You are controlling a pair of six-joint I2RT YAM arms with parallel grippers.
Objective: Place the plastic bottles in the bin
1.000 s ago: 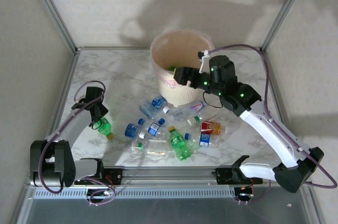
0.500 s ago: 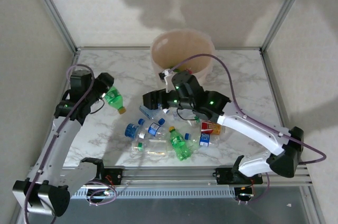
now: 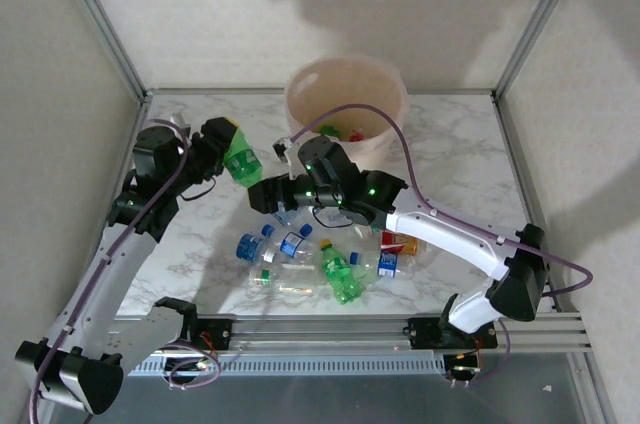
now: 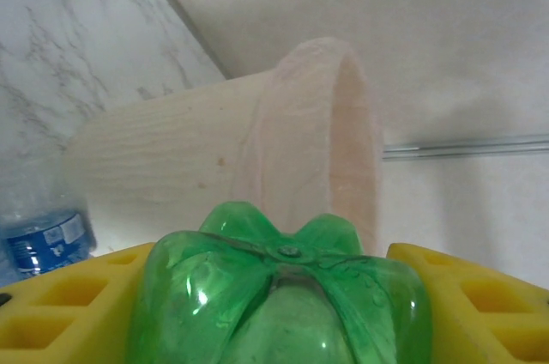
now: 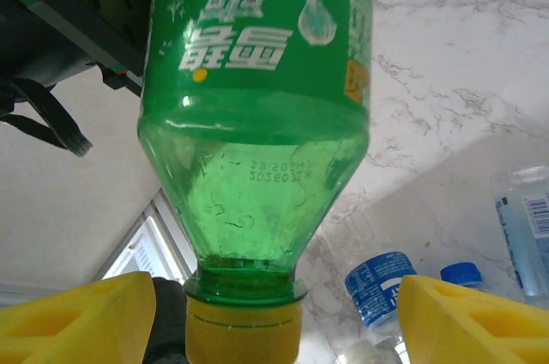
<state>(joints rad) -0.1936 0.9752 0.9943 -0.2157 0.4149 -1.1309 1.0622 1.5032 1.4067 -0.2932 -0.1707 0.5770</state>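
Your right hand (image 3: 260,195) is hanging open above the bottles (image 3: 340,272) on the marble desk (image 3: 450,144), having swung back from the bin (image 3: 345,79). Your left hand (image 3: 220,142) is gripping a green bottle (image 3: 241,160), now raised closer to the bin. Pale walls are enclosing the desk.

Left arm (image 3: 105,279), right arm (image 3: 450,234): long links white-grey, rounded. Joints and wrist housings black, cylindrical. Small green lights glow on right arm's black housings. Thin purple cable (image 3: 350,108) loops off each arm, runs along links toward base. Bases (image 3: 188,322) black, boxy. Left gripper (image 4: 273,265), right gripper (image 5: 276,295): fingers (image 5: 81,312) bright yellow, blocky, moulded with rectangular recessed pockets.
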